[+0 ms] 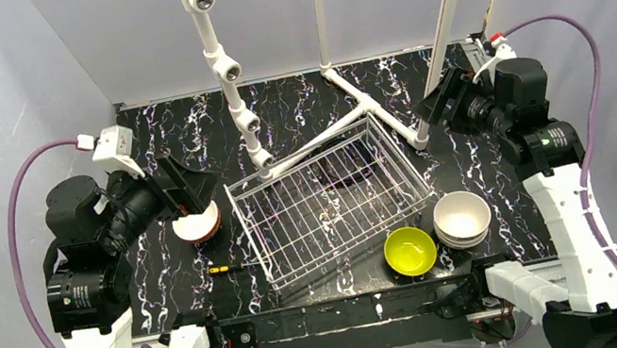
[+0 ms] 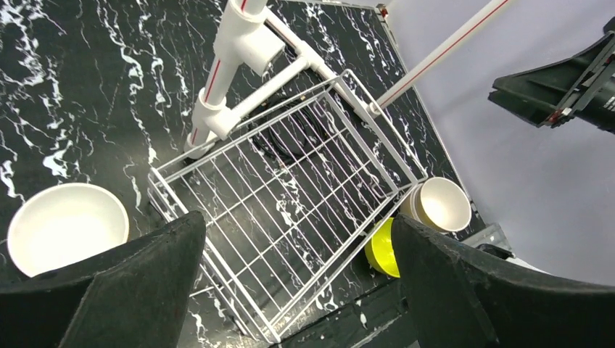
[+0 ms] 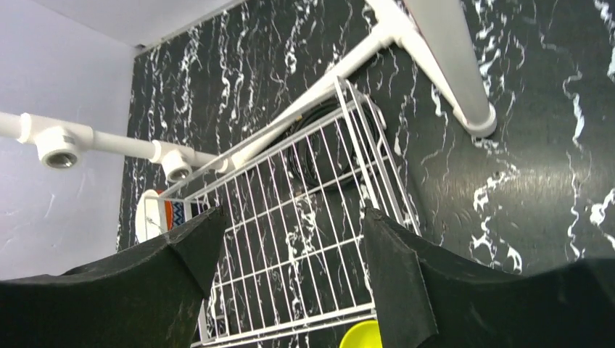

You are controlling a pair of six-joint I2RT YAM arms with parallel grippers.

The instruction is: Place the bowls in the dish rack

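Yellow-green round bowl point(image 1: 410, 250) and stacked tan bowls point(image 1: 462, 216) sit beside the silver wire-grid dish rack point(image 1: 320, 205) (outside it); left gripper point(image 2: 297, 232) and right gripper point(image 3: 294, 217) gape wide, empty.

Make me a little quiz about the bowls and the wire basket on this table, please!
1. True or false: the yellow-green bowl is inside the dish rack.
2. Pick one. How do the jaws of the two arms stand?
A) open and holding nothing
B) shut on a bowl
C) shut on the rack's wire
3. Short answer: on which side of the rack, by the robot's own sides, does the stack of pale bowls sit?

Key
1. False. It sits on the table just outside the rack's front right corner.
2. A
3. The right side, next to the yellow-green bowl.
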